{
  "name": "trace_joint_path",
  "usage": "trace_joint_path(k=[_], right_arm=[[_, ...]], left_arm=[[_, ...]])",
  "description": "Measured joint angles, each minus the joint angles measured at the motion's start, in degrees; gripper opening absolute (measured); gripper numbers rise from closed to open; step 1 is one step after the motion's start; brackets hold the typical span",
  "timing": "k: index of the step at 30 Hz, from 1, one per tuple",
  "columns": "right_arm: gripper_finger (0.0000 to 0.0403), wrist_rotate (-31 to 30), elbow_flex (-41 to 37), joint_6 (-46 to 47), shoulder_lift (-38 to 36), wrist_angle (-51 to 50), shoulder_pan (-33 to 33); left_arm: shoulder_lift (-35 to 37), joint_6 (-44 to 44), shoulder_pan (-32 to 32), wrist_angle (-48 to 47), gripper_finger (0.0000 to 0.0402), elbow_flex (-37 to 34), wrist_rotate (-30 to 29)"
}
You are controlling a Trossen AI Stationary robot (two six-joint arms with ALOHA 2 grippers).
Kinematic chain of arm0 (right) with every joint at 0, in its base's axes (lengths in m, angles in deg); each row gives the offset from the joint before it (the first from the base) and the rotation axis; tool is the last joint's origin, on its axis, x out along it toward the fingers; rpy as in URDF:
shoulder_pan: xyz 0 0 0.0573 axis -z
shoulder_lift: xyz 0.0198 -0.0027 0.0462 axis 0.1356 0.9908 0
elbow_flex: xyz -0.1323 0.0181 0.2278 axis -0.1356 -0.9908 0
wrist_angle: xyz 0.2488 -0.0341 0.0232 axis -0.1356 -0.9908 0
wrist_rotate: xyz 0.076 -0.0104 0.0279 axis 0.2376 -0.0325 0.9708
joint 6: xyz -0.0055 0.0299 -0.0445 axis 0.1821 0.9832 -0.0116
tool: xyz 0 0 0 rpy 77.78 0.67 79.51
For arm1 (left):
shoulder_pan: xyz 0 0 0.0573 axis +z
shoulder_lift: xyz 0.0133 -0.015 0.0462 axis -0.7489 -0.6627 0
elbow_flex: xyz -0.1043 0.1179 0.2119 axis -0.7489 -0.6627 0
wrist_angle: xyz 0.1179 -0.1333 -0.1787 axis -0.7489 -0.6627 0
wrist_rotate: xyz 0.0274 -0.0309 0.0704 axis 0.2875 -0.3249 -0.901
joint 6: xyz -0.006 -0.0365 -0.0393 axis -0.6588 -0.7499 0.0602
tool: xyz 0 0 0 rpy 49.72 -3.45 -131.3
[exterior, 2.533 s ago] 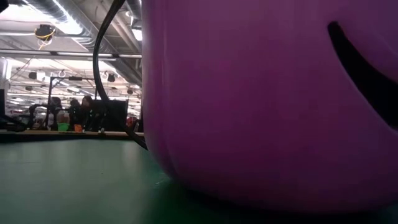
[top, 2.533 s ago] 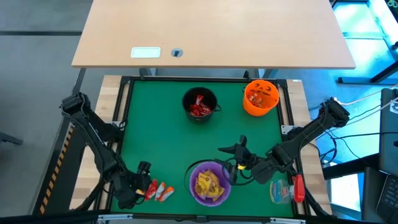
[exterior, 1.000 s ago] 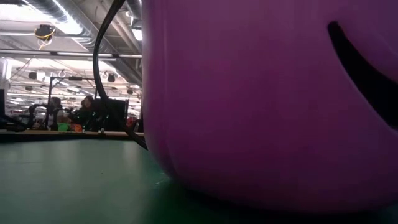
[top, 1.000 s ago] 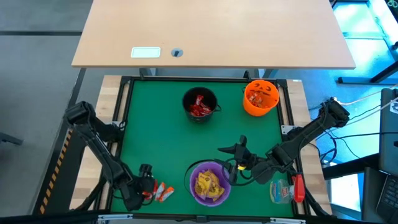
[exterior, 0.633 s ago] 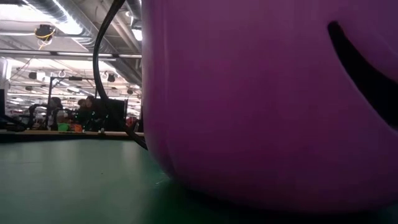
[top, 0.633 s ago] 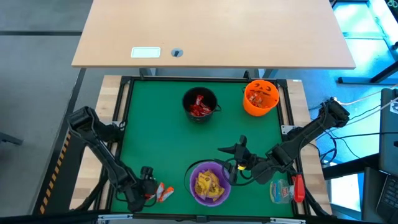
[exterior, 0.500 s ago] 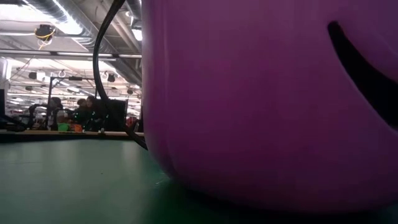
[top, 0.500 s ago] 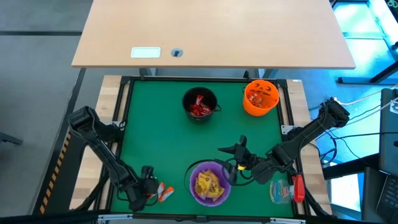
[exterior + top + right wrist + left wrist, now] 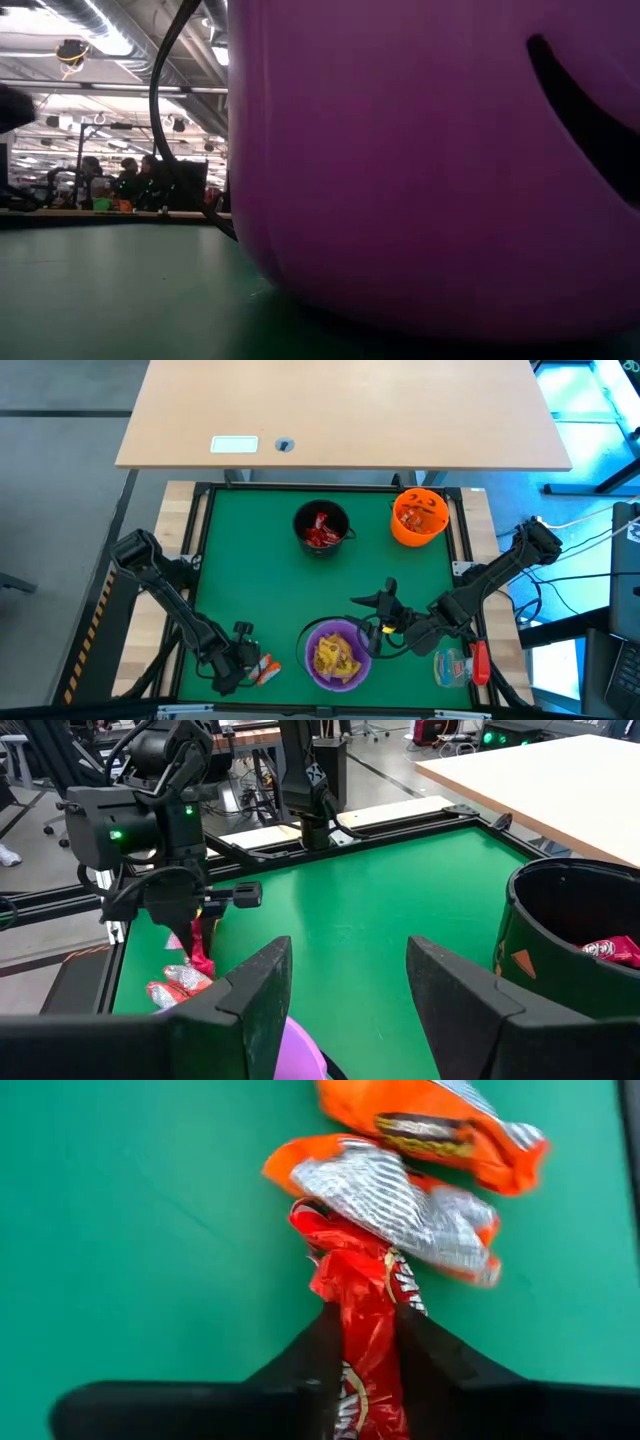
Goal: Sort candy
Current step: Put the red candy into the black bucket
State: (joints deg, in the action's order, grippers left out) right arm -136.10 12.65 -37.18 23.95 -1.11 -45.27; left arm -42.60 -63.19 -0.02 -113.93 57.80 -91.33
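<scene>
A: Where is the left gripper (image 9: pixel 243 656)?
B: Low over the green counter (image 9: pixel 260 575), just beside the purple bowl (image 9: pixel 336 654). Its fingers (image 9: pixel 420 1350) are clamped on a red candy (image 9: pixel 362 1340).

A: Is that candy alone?
B: No. Two orange candies (image 9: pixel 415 1200) lie on the counter touching its far end, between the gripper and the purple bowl.

A: And the right gripper (image 9: pixel 380 622)?
B: It hangs at the purple bowl's far rim with its fingers (image 9: pixel 250 985) apart, holding nothing.

A: Where is the other candy?
B: Yellow candy (image 9: pixel 336 655) fills the purple bowl. Red candy (image 9: pixel 320 528) sits in the black bowl (image 9: pixel 322 529), and orange candy (image 9: pixel 418 514) in the orange bowl (image 9: pixel 419 517) near it, both well apart from the purple bowl.
</scene>
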Motion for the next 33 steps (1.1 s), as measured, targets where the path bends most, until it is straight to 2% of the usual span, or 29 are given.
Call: trace_joint_path(k=[6,13,17,21,27,33], right_arm=[[0.0198,0.0,0.0,0.0,0.0,0.0,0.0],[0.0198,-0.1,0.0,0.4,0.0,0.0,0.0],[0.0198,-0.2,0.0,1.4,0.0,0.0,0.0],[0.0198,-0.6,0.0,2.4,0.0,-0.1,0.0],[0.0198,-0.7,0.0,3.7,0.0,-1.9,0.0],[0.0198,-2.2,0.0,5.1,0.0,-3.4,0.5]], left_arm=[[-0.1,4.2,3.6,-7.0,0.0022,2.6,-0.6],[0.4,8.2,7.2,-17.2,0.0024,6.4,-3.5],[1.4,12.3,8.7,-19.5,0.0021,8.0,-6.1],[4.7,15.9,10.7,-19.3,0.0023,8.3,-8.9],[12.5,19.5,12.5,-18.1,0.0023,8.3,-16.6],[20.6,30.1,15.2,-10.9,0.0025,8.3,-21.1]])
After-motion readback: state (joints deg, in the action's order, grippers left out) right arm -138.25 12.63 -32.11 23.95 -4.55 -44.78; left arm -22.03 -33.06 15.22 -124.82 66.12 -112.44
